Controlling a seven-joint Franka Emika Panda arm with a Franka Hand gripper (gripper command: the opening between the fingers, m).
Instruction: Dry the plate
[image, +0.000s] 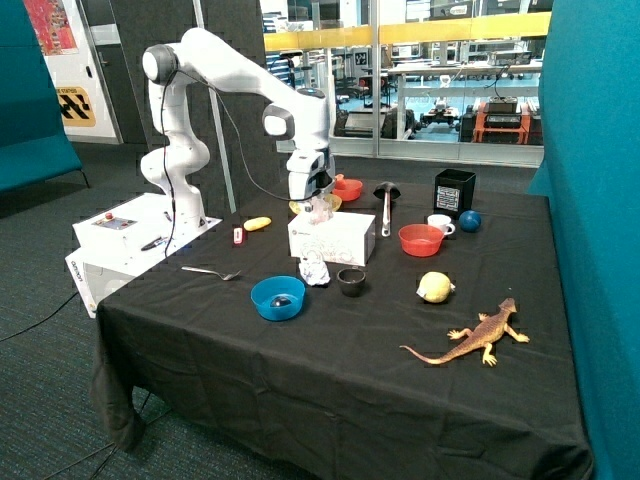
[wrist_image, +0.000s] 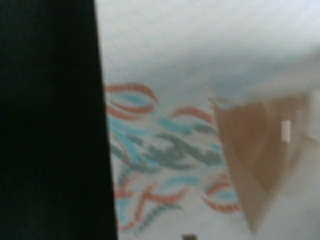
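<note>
Here, your yellow-olive plate (image: 316, 205) sits on the black counter (image: 330, 360) behind the white tissue box (image: 331, 239), beside a red-orange bowl (image: 347, 188), your claw (image: 317, 206) directly over the box top, patterned cardboard (wrist_image: 165, 150) filling the wrist view, its spread you cannot tell.

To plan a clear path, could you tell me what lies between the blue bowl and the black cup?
In the outside view, a crumpled white cloth lies between the blue bowl and the black cup.
</note>
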